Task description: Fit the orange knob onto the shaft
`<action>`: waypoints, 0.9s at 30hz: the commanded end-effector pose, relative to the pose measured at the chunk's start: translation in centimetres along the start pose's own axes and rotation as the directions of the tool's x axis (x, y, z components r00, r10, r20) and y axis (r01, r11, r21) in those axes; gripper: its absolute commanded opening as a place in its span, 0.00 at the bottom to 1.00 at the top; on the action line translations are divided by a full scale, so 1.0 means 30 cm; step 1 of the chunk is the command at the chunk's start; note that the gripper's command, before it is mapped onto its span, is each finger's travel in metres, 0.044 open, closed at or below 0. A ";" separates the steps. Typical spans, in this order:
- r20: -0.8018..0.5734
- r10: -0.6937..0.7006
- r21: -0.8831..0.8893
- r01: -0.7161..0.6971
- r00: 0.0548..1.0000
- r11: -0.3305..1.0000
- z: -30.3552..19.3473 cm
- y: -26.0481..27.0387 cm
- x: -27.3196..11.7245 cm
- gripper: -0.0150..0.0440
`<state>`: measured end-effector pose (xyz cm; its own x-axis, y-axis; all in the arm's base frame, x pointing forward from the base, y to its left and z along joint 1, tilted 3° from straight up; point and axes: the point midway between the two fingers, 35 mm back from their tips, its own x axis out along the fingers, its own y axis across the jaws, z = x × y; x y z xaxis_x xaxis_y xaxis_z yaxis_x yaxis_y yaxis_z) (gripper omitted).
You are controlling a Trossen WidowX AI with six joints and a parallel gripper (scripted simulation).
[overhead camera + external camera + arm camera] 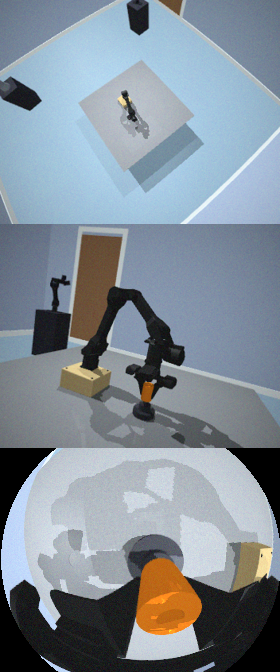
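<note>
The orange knob [147, 392] [169, 598] is upright between the fingers of my gripper [147, 392] [167, 603], which is shut on it. The dark round pedestal [143, 412] [172, 547] stands on the table directly under the knob. In the exterior view the knob's lower end is just above the pedestal's raised middle, at the height of the shaft. The shaft and its flat side are hidden, so I cannot tell whether the shaft's tip is in the hole. In the top view the knob does not show.
The arm's tan base block [123, 101] [85, 379] [248, 567] stands on the grey table [159, 103] [36, 399], to the left of the pedestal in the exterior view. Dark stands [138, 20] [50, 331] are off beyond the table. The arm's shadow falls around the pedestal.
</note>
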<state>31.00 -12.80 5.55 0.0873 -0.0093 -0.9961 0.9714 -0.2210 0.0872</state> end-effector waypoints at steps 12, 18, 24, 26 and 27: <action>0.001 0.005 0.131 -0.006 1.000 0.991 0.002 0.007 -0.019 0.25; 0.001 0.005 0.214 -0.006 1.000 0.977 0.000 0.010 -0.018 0.25; 0.001 0.005 0.214 -0.005 1.000 0.977 0.000 0.005 -0.008 0.25; 0.001 0.005 0.214 -0.005 1.000 0.977 0.001 0.003 -0.006 0.25; 0.001 0.005 0.214 -0.005 1.000 0.977 0.001 0.003 -0.007 0.25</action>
<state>31.02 -12.80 5.71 0.0863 -0.0089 -0.9962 0.9053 -0.4167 0.0822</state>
